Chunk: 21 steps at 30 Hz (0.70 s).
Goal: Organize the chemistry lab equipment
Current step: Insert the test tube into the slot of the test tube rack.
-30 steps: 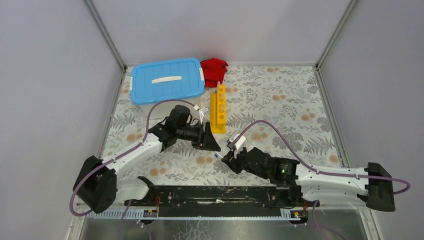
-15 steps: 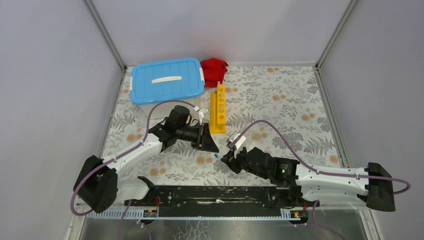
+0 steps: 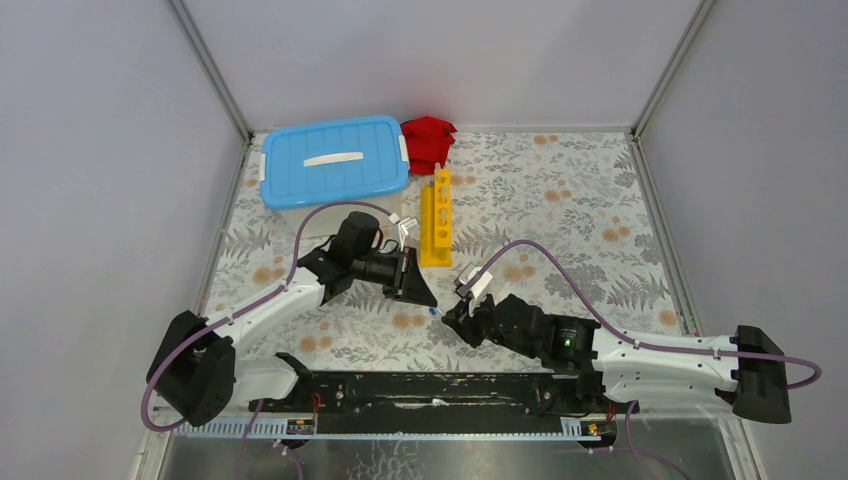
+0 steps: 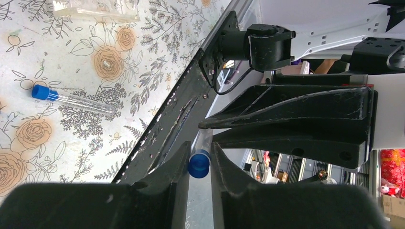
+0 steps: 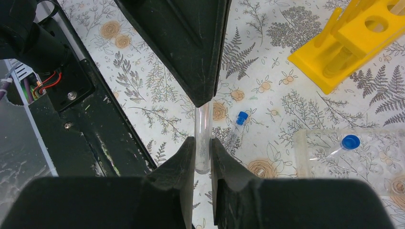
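**1. Grip state.** The right gripper is clamping the rounded end of a clear tube, with a finger pressed on each side of the wall. The left gripper is pinching the same tube at its blue cap. Both fingers appear to be touching the cap, though how firmly cannot be told. The tube is hanging clear of the table, running straight from one gripper's tips to the other's.

**2. Procedure (judgement).** The step looks like a hand-over between arms or a cap removal. Both grippers should be keeping to one axis, so that no side load is bending the thin wall. Only one gripper should be letting go, and only once the other's hold is proven. Any pull should be running along the tube, never across it.

**3. Surroundings.**
- **Just beyond the right gripper's tips:** a loose capped tube is lying on the table.
- **To the right of them:** a clear tube holder is carrying one capped tube.
- **Farther ahead and right:** the yellow rack is standing upright.
- **Well behind the left wrist:** the blue-lidded tub is standing beside a red cloth.

**4. Limits of view.**
- From above, the meeting tips are covering the tube and only a blue speck is showing.
- The holder is hard to make out there.
- The lid is hiding the tub's contents.
- No wire ring stand is showing in any view.
- Whether the cap is threaded or push-fit cannot be told.
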### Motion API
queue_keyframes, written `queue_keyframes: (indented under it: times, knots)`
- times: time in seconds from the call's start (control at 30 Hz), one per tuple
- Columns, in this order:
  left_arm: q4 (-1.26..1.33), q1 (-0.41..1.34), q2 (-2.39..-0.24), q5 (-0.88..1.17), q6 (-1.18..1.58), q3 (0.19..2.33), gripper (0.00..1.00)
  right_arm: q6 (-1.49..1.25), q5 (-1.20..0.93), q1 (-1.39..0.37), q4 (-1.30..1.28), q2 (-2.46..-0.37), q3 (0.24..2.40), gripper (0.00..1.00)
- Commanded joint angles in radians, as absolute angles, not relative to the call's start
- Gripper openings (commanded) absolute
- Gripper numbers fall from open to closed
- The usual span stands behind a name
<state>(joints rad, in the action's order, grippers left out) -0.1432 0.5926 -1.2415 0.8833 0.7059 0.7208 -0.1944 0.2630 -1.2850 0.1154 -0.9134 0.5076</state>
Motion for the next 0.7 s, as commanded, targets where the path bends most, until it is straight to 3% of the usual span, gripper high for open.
queue_keyframes:
  times: [0.0,0.33,0.57,0.67]
  knots:
    - [-0.086,0.582,-1.235,0.901,0.707,0.708,0.22,-0.188,0.249,-1.293,0.161,-0.889,0.531,0.00]
    - [-0.072,0.581,-1.237,0.900,0.712,0.701,0.17,-0.187,0.251,-1.293,0.163,-0.881,0.525,0.03]
    - [-0.123,0.578,-1.229,0.844,0.685,0.729,0.15,-0.188,0.259,-1.293,0.159,-0.870,0.520,0.43]
    - [-0.173,0.578,-1.219,0.796,0.657,0.761,0.14,-0.191,0.266,-1.294,0.147,-0.861,0.522,0.53]
